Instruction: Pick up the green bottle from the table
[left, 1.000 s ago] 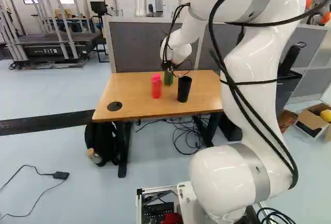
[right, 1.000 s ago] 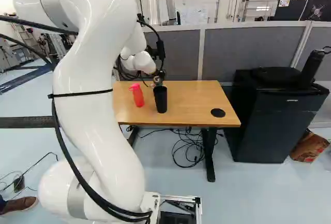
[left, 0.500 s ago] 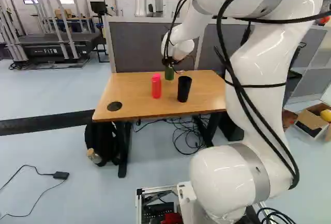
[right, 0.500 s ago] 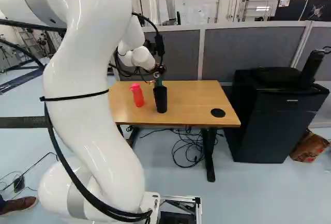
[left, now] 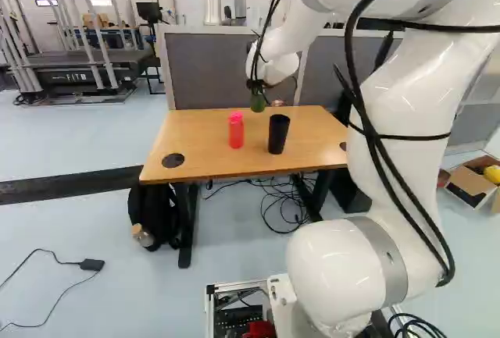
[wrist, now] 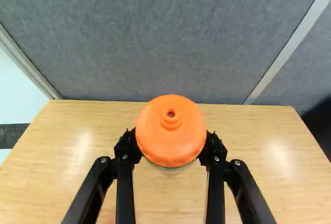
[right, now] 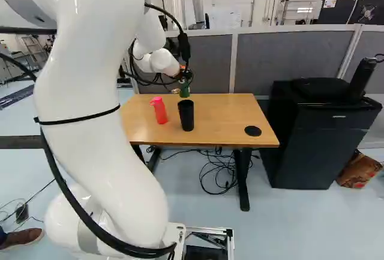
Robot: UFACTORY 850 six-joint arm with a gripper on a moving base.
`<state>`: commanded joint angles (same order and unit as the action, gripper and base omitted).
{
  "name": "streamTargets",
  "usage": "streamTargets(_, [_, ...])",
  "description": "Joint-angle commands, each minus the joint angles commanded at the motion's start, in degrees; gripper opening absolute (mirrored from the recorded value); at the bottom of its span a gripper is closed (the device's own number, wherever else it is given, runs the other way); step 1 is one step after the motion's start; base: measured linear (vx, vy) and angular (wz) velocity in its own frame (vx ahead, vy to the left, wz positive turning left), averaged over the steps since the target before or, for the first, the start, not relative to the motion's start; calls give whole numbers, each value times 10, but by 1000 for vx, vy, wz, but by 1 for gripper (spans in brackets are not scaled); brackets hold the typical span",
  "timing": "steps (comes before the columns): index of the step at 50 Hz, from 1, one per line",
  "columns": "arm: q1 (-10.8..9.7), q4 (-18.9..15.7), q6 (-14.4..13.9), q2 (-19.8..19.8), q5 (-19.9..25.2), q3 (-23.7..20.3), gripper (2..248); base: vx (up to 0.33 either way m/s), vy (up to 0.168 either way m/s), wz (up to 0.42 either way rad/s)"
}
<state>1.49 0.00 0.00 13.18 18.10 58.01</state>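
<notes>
My gripper (left: 257,87) is up over the far edge of the table (left: 199,139), with the green bottle (left: 258,104) hanging upright below it. The right base view shows the bottle (right: 184,90) behind and above the black cup (right: 186,116). In the wrist view the gripper (wrist: 171,142) is shut on the bottle, a finger on each side of its round orange cap (wrist: 178,131). That cap hides most of the bottle's body from the wrist camera.
A red bottle (left: 236,130) stands on the table left of the black cup. Grey partitions (wrist: 155,38) rise right behind the table. A black backpack (left: 156,215) rests by the table's left leg, and a black cabinet (right: 306,140) stands to its right.
My arm has lifted the green bottle upward with the gripper, its lower end rising from behind the red bottle and cup. The base, red bottle and cup have stayed where they were.
</notes>
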Motion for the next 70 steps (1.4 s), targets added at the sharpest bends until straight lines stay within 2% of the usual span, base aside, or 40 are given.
streamTargets(28, [-18, 0, 0, -97, 59, -70, 124, 0, 0, 0])
streamTargets(45, [-20, 0, 0, -163, 98, -114, 124, 0, 0, 0])
streamTargets(70, [-15, 0, 0, -247, 105, -186, 124, 0, 0, 0])
